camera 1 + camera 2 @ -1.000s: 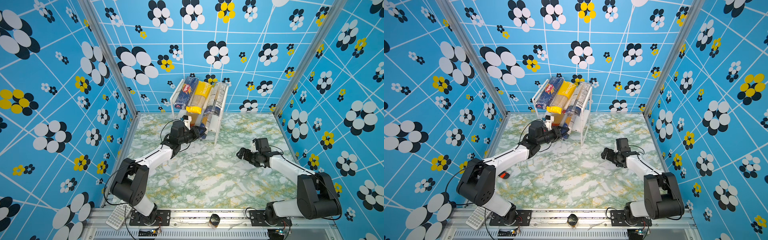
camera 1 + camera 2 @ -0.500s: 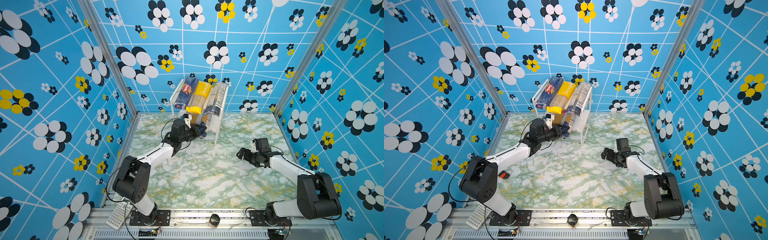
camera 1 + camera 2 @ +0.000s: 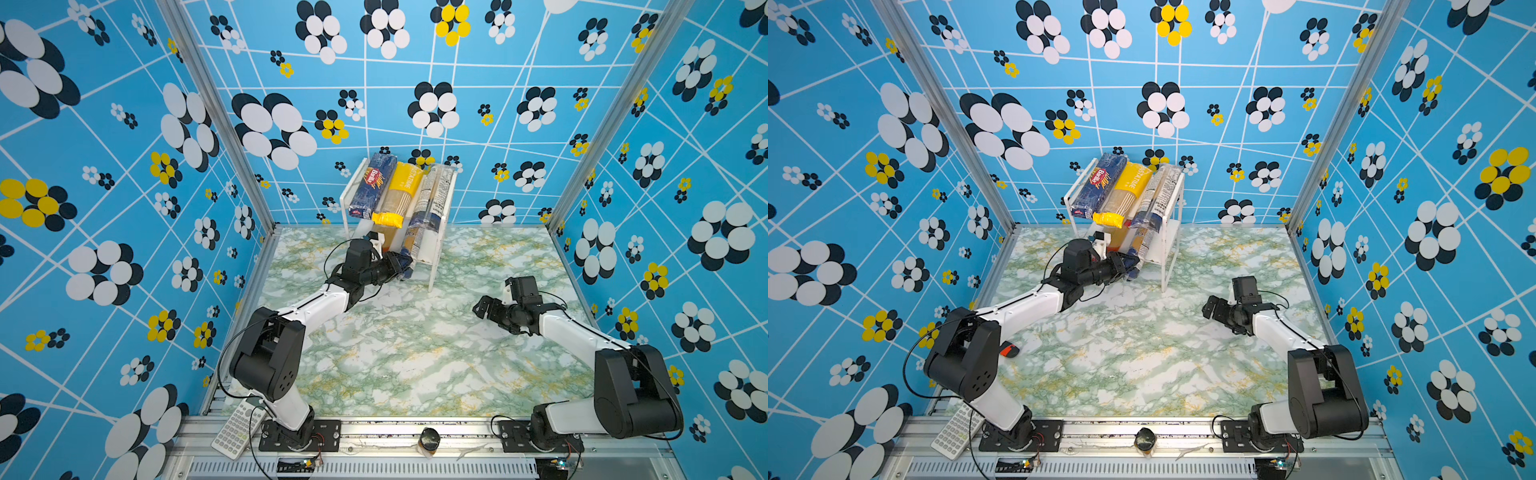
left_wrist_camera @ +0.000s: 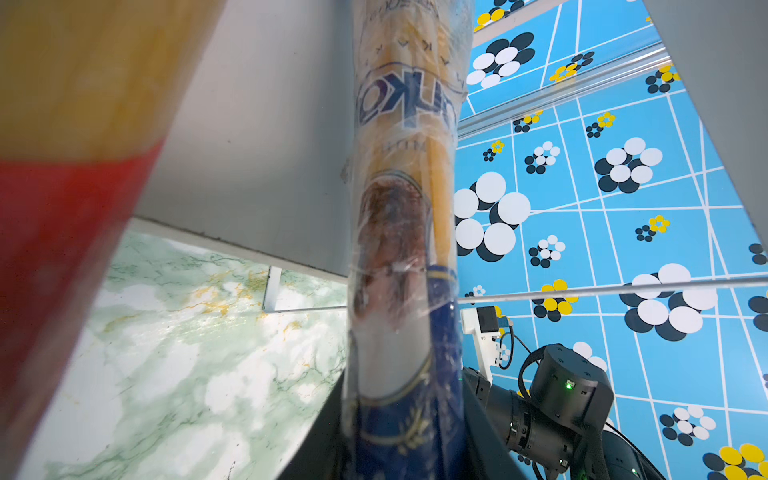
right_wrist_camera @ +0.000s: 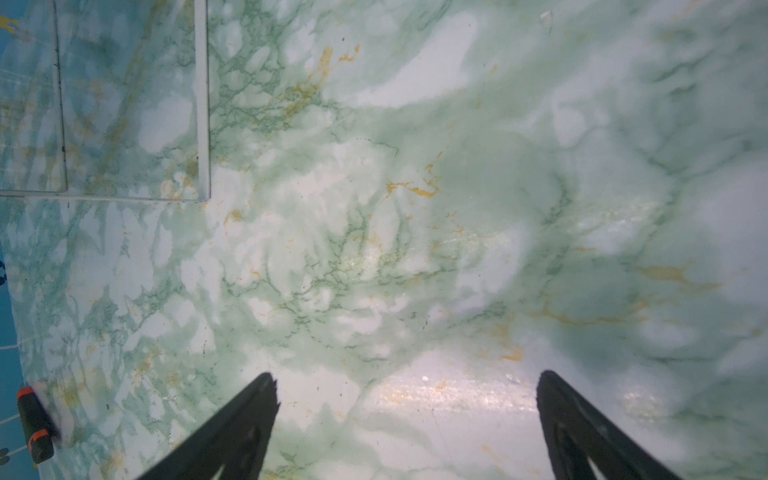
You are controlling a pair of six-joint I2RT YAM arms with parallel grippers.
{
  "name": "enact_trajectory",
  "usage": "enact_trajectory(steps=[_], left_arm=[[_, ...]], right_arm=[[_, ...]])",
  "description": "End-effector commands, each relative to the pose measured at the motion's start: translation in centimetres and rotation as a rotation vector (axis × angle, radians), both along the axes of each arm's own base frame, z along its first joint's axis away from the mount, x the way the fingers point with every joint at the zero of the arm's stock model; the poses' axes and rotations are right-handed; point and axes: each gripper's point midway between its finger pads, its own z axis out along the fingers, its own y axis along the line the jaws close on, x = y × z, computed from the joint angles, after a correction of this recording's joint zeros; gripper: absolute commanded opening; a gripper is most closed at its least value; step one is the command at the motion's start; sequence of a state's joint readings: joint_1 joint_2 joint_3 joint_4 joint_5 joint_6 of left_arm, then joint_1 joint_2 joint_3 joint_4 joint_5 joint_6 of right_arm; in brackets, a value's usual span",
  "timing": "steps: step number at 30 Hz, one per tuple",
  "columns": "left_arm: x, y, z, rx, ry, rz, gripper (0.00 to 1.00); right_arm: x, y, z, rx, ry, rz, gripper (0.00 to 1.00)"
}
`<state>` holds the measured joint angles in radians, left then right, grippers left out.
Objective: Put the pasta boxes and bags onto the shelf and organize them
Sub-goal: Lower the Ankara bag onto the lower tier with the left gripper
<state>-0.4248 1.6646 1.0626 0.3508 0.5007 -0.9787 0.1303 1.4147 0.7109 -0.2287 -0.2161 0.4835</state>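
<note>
The green marbled bench (image 3: 415,353) carried a white two-board shelf (image 3: 430,249) at the middle of its back edge. On the shelf's top board lay three packs side by side: a dark blue box (image 3: 372,185) at the left, a yellow bag (image 3: 399,195) in the middle and a white-labelled bag (image 3: 432,199) at the right. On the lower board lay a red-ended bag (image 4: 62,208). Apart from it, to the right, lay a gold-labelled bag (image 4: 407,249) whose blue end stuck out past the board's front edge. The left gripper (image 3: 397,266) was closed on that blue end, one finger on each side. The right gripper (image 5: 407,395) hung over bare bench toward the right edge, its fingers spread wide and holding nothing. A short black-and-orange object (image 3: 1009,351) lay by the bench's left edge.
</note>
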Motion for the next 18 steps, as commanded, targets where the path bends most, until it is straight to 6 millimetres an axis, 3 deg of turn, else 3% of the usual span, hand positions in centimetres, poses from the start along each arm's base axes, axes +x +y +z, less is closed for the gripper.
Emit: enact_trajectory(steps=[1,18], left_arm=[[1.66,-0.18,7.15,-0.06,-0.255,0.002,0.17],[2.52,-0.31,6.98,-0.065,-0.251,0.028,0.23]], right_arm=[[-0.83,-0.07,-0.39,-0.001,0.014,0.019,0.99],[-0.81,0.01,-0.4,0.002,0.015,0.024,0.99]])
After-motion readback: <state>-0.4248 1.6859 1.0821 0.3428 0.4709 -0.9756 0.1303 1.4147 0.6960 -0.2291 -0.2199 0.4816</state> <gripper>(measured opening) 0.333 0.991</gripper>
